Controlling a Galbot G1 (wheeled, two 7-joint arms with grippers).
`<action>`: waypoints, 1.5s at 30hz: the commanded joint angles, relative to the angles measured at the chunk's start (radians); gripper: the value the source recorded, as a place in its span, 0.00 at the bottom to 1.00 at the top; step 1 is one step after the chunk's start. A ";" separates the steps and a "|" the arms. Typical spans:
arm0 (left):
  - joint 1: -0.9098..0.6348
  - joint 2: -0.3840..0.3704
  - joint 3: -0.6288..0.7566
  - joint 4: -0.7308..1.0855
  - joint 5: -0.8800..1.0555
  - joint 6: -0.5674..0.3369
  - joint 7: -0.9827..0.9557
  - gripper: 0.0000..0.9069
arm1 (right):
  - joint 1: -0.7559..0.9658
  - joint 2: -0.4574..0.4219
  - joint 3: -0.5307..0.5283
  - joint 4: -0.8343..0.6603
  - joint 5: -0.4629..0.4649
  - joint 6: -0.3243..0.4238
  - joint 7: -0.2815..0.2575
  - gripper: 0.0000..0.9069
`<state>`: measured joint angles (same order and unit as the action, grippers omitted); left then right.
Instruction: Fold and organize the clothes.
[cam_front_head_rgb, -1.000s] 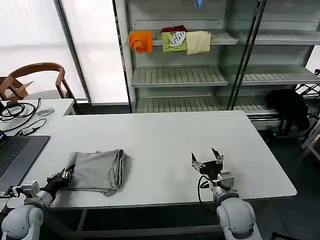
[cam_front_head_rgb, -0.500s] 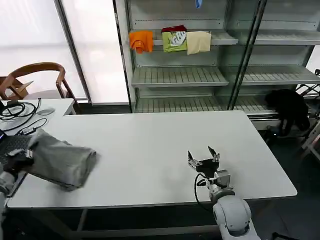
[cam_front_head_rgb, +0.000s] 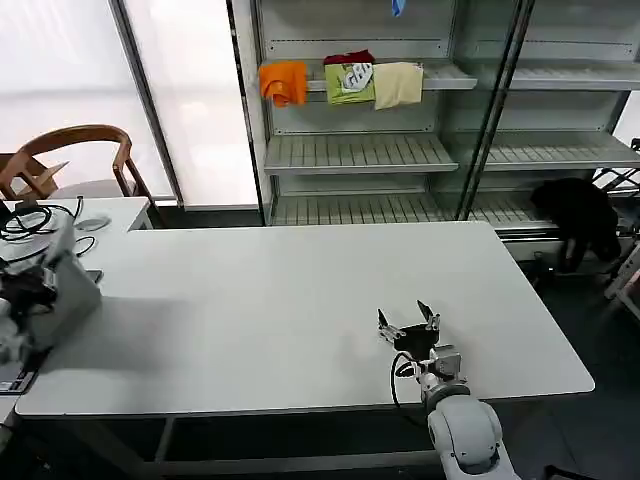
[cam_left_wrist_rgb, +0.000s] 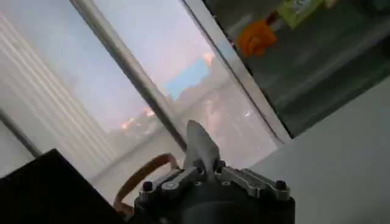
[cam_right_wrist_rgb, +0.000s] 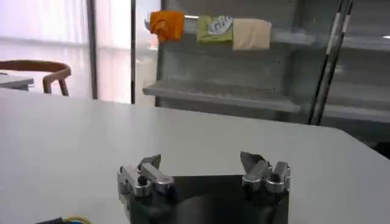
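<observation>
A plain grey folded garment (cam_front_head_rgb: 72, 285), one of the clothes, hangs in the air over the far left end of the white table (cam_front_head_rgb: 300, 300). My left gripper (cam_front_head_rgb: 28, 292) is shut on its edge. In the left wrist view a grey tip of the fabric (cam_left_wrist_rgb: 201, 145) sticks up from between the closed jaws of the left gripper (cam_left_wrist_rgb: 200, 169). My right gripper (cam_front_head_rgb: 408, 322) rests low over the table's front right part, open, with nothing between its fingers. The right wrist view shows the right gripper (cam_right_wrist_rgb: 204, 165) spread wide over bare tabletop.
A shelf unit (cam_front_head_rgb: 360, 150) stands behind the table with orange (cam_front_head_rgb: 282, 82), green (cam_front_head_rgb: 349, 84) and cream (cam_front_head_rgb: 397, 84) cloths on its top shelf. A black heap (cam_front_head_rgb: 578, 215) lies at the right. A wooden chair (cam_front_head_rgb: 70, 155), cables (cam_front_head_rgb: 30, 222) and a mouse (cam_front_head_rgb: 92, 224) are at the left.
My left gripper has lifted the grey garment off the table's front left and swung it out past the left end. The right gripper has barely shifted.
</observation>
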<state>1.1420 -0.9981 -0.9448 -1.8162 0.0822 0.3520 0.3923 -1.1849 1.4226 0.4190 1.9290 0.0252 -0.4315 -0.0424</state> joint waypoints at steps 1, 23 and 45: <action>0.065 -0.519 0.366 0.080 0.296 -0.151 -0.120 0.06 | -0.017 -0.019 0.022 -0.015 0.010 0.011 0.003 1.00; -0.167 -0.529 0.692 0.103 -0.200 0.070 -0.280 0.06 | -0.023 -0.024 0.023 0.026 0.016 -0.001 0.001 1.00; -0.172 -0.407 0.608 -0.111 -0.358 0.109 -0.429 1.00 | 0.071 0.124 -0.126 0.006 0.366 -0.147 0.014 1.00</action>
<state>0.9735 -1.5076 -0.2591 -1.7664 -0.1448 0.4483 0.0143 -1.1808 1.4505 0.3713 1.9755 0.1553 -0.5035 -0.0534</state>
